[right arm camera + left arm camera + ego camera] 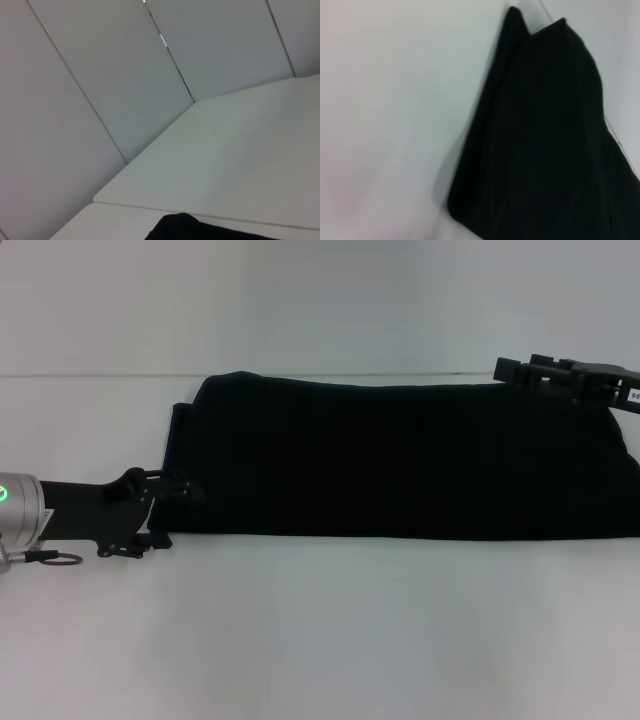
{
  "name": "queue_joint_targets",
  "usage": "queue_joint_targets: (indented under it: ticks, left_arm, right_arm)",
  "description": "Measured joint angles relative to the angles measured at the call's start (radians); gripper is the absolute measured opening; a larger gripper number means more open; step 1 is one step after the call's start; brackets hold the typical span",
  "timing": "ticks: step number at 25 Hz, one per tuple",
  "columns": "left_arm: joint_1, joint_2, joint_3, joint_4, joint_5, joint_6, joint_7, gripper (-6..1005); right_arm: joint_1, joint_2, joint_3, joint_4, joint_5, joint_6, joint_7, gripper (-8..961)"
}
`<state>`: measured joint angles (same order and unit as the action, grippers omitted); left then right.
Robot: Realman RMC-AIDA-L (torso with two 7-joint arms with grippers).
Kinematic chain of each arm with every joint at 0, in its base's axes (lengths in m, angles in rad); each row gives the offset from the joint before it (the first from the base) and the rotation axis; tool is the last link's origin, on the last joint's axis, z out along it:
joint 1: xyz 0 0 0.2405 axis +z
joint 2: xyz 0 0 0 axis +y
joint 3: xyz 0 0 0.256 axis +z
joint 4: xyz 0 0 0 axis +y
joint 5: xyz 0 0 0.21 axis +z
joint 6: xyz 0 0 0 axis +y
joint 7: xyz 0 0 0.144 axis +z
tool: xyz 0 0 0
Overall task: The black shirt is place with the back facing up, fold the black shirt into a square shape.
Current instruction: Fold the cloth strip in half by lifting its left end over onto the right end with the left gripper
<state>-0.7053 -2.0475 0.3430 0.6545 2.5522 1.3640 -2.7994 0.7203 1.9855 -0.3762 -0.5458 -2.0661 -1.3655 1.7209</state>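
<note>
In the head view we see the black shirt (400, 455) lying flat on the white worktop (320, 630) as a long horizontal band, already folded lengthwise. Its long edges run left to right, and its right end reaches the right border of the picture. No lettering shows on the upper surface. At the left end a narrow under-layer projects slightly past the upper layer.

We locate the left end effector (165, 508) at the near-left corner of the shirt, with the arm entering from the left border. Its dark fingers overlap the dark cloth there, but they are spread open and do not grip the fabric.

We locate the right end effector (560, 375) at the far-right corner of the shirt, at its far edge. Its fingers also merge with the cloth, and we cannot tell their state.

In the left wrist view we see the shirt (545, 145) as a layered fold with two corners side by side, resting on the worktop (385, 125). That arm's own fingers do not appear there.

In the right wrist view we see only a small rounded edge of the shirt (200, 229) on the worktop (235, 160), with a panelled grey wall (75, 100) behind it.
</note>
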Motion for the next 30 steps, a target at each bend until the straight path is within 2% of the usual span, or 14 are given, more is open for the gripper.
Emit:
queue_joint_targets:
  ticks: [15, 30]
  left_arm:
    - [-0.001, 0.001, -0.009, -0.086, 0.016, -0.106, -0.065, 887]
    - [-0.005, -0.001, -0.009, -0.092, 0.009, -0.173, -0.066, 888]
  right_arm:
    - [-0.002, 0.007, 0.002, 0.000, 0.032, -0.002, -0.010, 916]
    - [-0.007, 0.007, 0.005, 0.000, 0.038, -0.003, -0.008, 915]
